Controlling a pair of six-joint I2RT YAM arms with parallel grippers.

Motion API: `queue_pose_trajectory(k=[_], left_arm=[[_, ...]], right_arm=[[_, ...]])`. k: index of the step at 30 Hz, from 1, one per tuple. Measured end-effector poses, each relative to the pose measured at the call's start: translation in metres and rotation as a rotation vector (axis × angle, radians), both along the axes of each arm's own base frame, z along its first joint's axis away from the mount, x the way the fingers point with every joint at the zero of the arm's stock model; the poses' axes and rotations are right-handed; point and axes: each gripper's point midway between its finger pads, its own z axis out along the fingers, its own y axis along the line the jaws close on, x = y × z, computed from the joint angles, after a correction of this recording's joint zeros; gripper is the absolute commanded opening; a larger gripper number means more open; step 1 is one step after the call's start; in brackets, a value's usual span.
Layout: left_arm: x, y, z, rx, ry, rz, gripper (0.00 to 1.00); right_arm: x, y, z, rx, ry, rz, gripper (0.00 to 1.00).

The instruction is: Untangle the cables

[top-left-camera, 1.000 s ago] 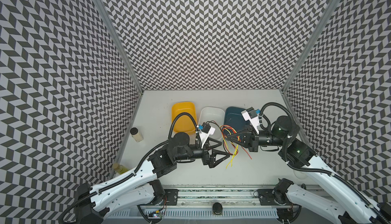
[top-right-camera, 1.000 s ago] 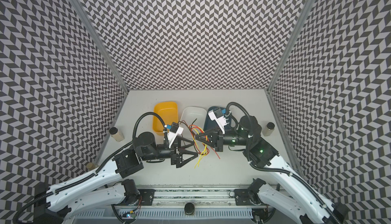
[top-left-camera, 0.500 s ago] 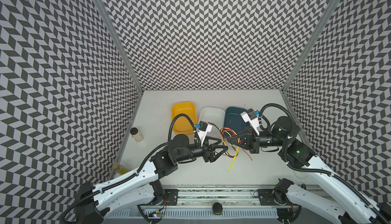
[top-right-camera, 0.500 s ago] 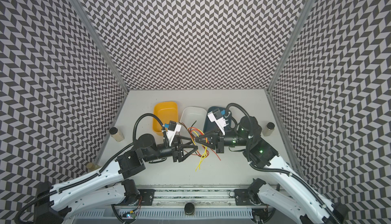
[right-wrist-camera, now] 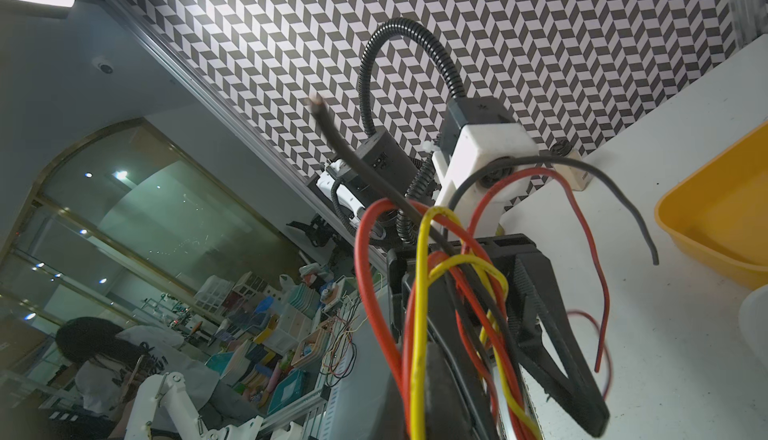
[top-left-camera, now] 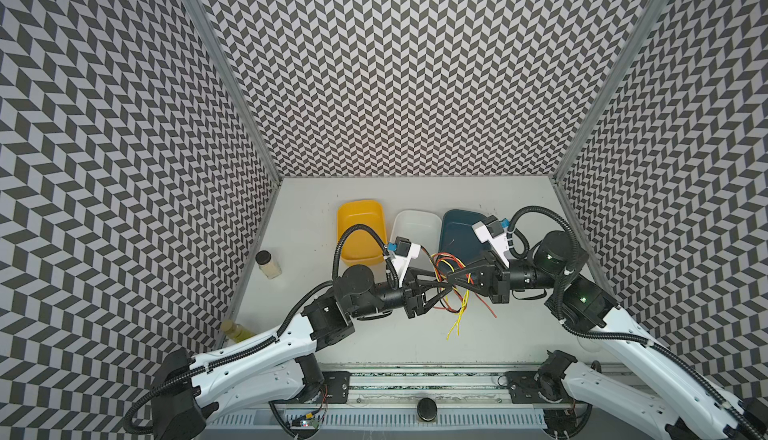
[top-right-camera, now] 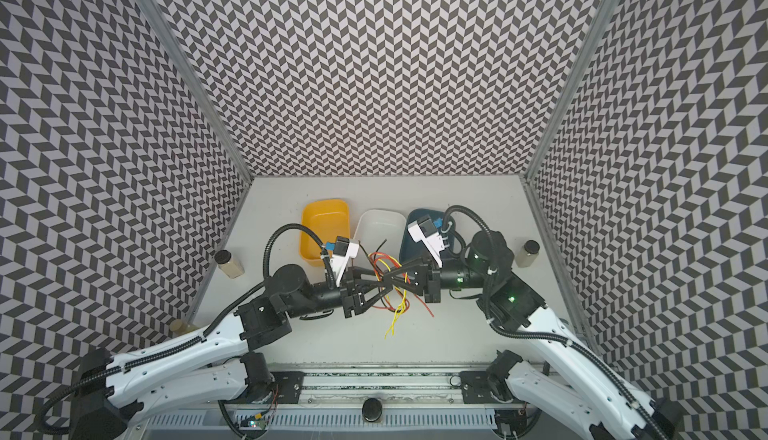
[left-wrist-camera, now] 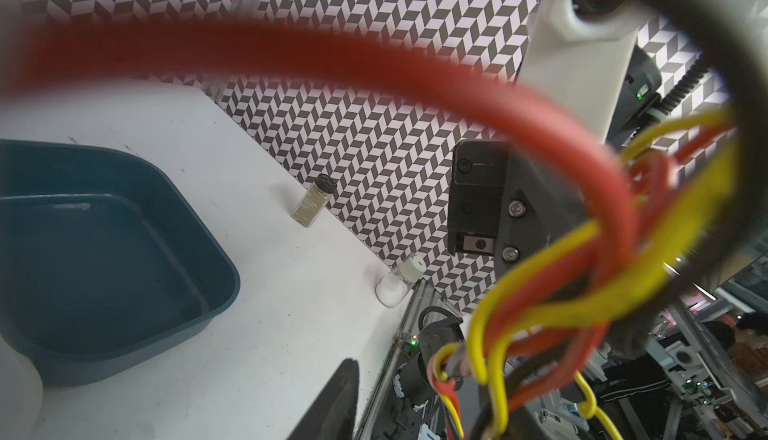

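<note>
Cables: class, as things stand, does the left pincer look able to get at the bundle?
Probably yes. The left pincer has its tips right at the cables, beside the right pincer, which is shut on them, and nothing stands between.

Your thin, flexible red, yellow and black wires (top-left-camera: 456,321) are hanging as one tangled bunch just above the desk, near its middle and a little toward the front edge. The red loops (top-right-camera: 374,260) are arching over the top of the bunch and crossing the yellow ones. The yellow ends (top-right-camera: 394,321) are trailing down toward the front edge, while one red end (top-left-camera: 486,307) is pointing toward the right edge. One black strand (right-wrist-camera: 636,213) is curling free of the bunch.
</note>
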Motion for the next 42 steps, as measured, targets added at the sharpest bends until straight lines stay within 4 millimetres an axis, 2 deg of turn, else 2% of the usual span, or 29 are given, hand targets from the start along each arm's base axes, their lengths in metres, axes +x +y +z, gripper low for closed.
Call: queue_pose_trajectory(k=[8, 17, 18, 22, 25, 28, 29, 31, 32, 35, 39, 42], left_arm=[[-0.001, 0.001, 0.001, -0.003, -0.008, -0.002, 0.29], [-0.001, 0.003, -0.006, 0.033, 0.003, 0.005, 0.31], [-0.002, 0.005, -0.006, 0.034, 0.002, 0.008, 0.29], [-0.004, 0.010, -0.002, 0.031, -0.009, 0.016, 0.06], [-0.005, 0.011, -0.002, 0.035, -0.014, 0.017, 0.00], [-0.005, 0.011, -0.004, 0.042, -0.011, 0.017, 0.00], [-0.005, 0.011, -0.005, 0.044, -0.009, 0.017, 0.00], [-0.005, 0.011, -0.006, 0.050, -0.007, 0.017, 0.00], [-0.005, 0.011, -0.007, 0.052, -0.007, 0.017, 0.00], [-0.004, 0.012, -0.010, 0.065, 0.002, 0.021, 0.00], [-0.002, 0.016, -0.011, 0.072, 0.009, 0.044, 0.00], [-0.002, 0.017, -0.015, 0.087, 0.020, 0.050, 0.00]], right_arm=[[0.000, -0.002, 0.001, 0.001, -0.007, -0.016, 0.00], [0.005, -0.006, -0.005, -0.023, -0.006, -0.077, 0.00], [0.005, -0.007, -0.004, -0.023, -0.010, -0.087, 0.00], [0.005, -0.009, -0.001, -0.016, -0.022, -0.100, 0.00], [0.005, -0.009, -0.002, -0.016, -0.016, -0.098, 0.00], [0.006, -0.008, -0.003, -0.020, -0.007, -0.092, 0.01], [0.006, -0.007, -0.004, -0.022, -0.004, -0.091, 0.06], [0.007, -0.007, -0.006, -0.026, 0.000, -0.092, 0.34], [0.007, -0.007, -0.006, -0.029, 0.001, -0.094, 0.43], [0.006, -0.009, -0.008, -0.040, -0.008, -0.105, 0.64], [0.004, -0.018, -0.010, -0.060, -0.030, -0.163, 0.74], [0.004, -0.027, -0.012, -0.096, -0.046, -0.213, 0.75]])
